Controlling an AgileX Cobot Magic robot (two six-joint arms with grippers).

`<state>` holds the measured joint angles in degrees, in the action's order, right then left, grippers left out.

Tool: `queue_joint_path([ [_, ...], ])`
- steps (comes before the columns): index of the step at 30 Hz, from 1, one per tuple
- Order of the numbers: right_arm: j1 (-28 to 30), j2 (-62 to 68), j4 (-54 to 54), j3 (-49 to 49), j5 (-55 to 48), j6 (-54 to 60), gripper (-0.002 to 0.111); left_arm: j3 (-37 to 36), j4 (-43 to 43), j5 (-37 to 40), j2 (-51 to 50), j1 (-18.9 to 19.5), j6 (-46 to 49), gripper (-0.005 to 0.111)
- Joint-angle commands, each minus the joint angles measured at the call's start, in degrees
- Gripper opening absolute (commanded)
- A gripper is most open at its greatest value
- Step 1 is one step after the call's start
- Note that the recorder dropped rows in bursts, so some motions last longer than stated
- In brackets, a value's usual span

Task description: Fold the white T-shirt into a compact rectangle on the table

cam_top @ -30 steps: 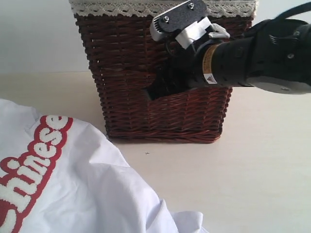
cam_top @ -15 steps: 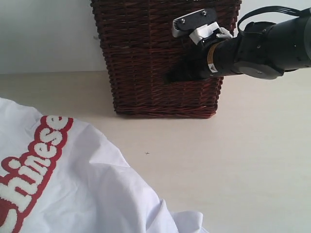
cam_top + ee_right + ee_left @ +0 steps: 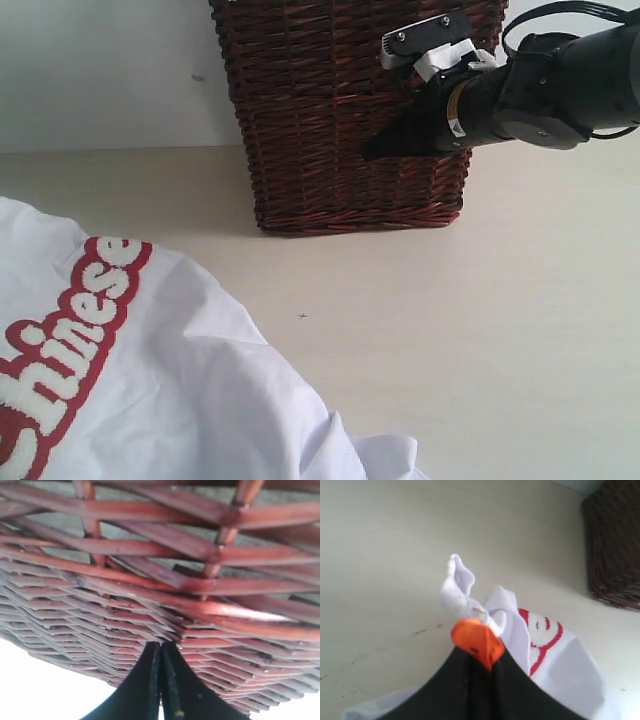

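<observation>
Folding barely begun: white T-shirt [image 3: 150,380] lies rumpled at lower left of the exterior view on the bench [image 3: 480,350], red lettering up. No clean fold shows, so the whole rectangle is left to do. Left tool [image 3: 479,666] is clenched on a pinch of the shirt's white cloth, orange tag [image 3: 476,639] at its tip; the cloth looks raised. Right tool [image 3: 160,652] is clenched and empty, tips right at the dark wicker basket [image 3: 330,110], upper centre. Can't tell if they touch.
</observation>
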<state>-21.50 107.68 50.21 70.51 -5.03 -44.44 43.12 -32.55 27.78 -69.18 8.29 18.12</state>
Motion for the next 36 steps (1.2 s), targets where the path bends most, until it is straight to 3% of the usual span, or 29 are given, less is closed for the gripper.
queue_joint_path([
  [1,0.84,-2.5,-0.81,1.28,0.46,0.22,0.0,8.39,-6.55,8.71,2.8,-0.39,3.63,0.0],
  [4,0.84,-4.97,-0.81,1.28,-1.81,0.22,0.0,19.26,-16.97,18.56,4.29,-1.52,10.45,0.0],
  [9,0.84,-9.1,-6.04,-0.01,-4.76,4.88,0.005,33.08,-13.44,21.59,8.27,-8.31,6.84,0.0],
  [14,0.84,-10.61,-8.4,-0.39,-4.76,5.81,0.008,42.35,-12.78,21.16,7.96,-8.29,1.25,0.0],
  [20,0.84,-10.72,-9.52,-0.39,-7.57,6.92,0.008,51.72,-20.86,23.74,3.42,-8.64,-0.12,0.0],
  [27,0.84,-10.72,-9.66,-0.39,-9.42,7.04,0.008,59.64,-22.56,22.56,-2.41,-18.65,0.12,0.0],
  [32,0.84,-10.72,-9.81,-0.39,-12.11,7.5,0.008,66.27,-15.41,23.91,-4.38,-22.06,-2.31,0.0],
  [36,0.84,-10.79,-9.81,-0.39,-12.85,8.46,0.008,67.62,4.84,28.97,-2.26,-21.91,-11.77,0.0],
])
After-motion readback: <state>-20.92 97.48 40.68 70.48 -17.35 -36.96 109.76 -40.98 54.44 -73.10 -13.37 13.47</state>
